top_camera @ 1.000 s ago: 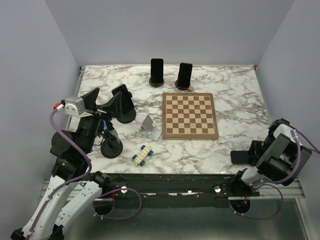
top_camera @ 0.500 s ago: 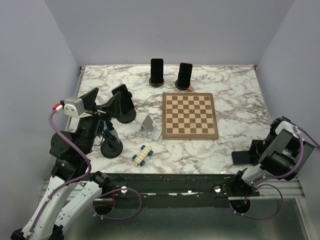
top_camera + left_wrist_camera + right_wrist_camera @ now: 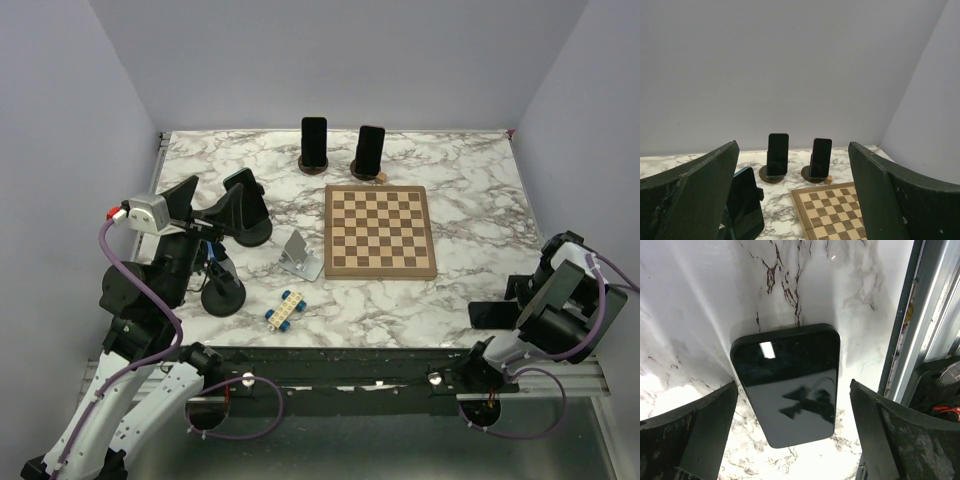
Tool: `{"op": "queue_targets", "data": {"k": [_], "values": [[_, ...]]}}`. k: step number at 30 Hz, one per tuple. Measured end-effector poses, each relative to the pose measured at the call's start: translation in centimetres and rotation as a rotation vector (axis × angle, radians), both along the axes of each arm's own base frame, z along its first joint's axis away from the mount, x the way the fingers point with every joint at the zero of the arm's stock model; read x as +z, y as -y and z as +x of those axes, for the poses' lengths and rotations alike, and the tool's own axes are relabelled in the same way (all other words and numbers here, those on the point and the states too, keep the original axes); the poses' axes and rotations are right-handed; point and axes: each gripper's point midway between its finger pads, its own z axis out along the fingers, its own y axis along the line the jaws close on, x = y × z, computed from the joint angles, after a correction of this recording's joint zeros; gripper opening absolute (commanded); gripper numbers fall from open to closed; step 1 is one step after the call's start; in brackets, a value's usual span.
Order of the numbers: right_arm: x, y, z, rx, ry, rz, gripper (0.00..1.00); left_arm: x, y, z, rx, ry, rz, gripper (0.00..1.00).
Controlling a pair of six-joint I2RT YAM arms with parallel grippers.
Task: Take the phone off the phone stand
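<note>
A black phone (image 3: pixel 787 382) lies flat, screen up, on the marble table near its front right edge; it also shows in the top view (image 3: pixel 489 315). My right gripper (image 3: pixel 792 390) hovers over it, open, one finger on each side and neither touching; in the top view it (image 3: pixel 517 298) sits just right of the phone. My left gripper (image 3: pixel 212 207) is open and empty, raised over the left of the table. Next to its left finger stands a teal-edged phone (image 3: pixel 744 205) on a black stand (image 3: pixel 251 234). An empty silver phone stand (image 3: pixel 300 256) sits mid-table.
Two more phones stand on round bases at the back (image 3: pixel 314 143) (image 3: pixel 370 150). A chessboard (image 3: pixel 380 231) lies right of centre. A blue and white brick toy (image 3: pixel 285 308) lies near the front. A second black stand (image 3: pixel 222 296) is by the left arm.
My right gripper has moved a little to the right, above the flat phone. The left arm has not moved.
</note>
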Motion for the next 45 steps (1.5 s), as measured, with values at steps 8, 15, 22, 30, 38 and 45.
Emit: {"op": "queue_targets", "data": {"k": [8, 15, 22, 30, 38, 45], "values": [[1.5, 1.5, 0.5, 0.004, 0.022, -0.077, 1.0, -0.1, 0.4, -0.2, -0.018, 0.0, 0.001, 0.99], [7.9, 3.7, 3.9, 0.037, 0.228, -0.273, 1.0, 0.1, 0.3, -0.4, -0.018, 0.006, -0.003, 0.99], [13.5, -0.7, 11.1, 0.334, 0.502, -0.426, 1.0, 0.0, 0.3, -0.3, -0.014, 0.006, 0.004, 0.99], [15.3, -12.8, 19.1, 0.857, 0.647, -0.408, 1.0, -0.1, 0.0, 0.0, 0.008, 0.001, 0.01, 0.99], [16.6, -26.4, 21.9, 1.315, 0.849, -0.314, 1.0, -0.3, -0.1, 0.3, 0.024, -0.006, 0.018, 0.99], [16.7, -36.6, 20.8, 1.572, 0.958, -0.267, 1.0, -0.8, 0.1, 0.9, 0.032, -0.023, 0.031, 0.99]]}}
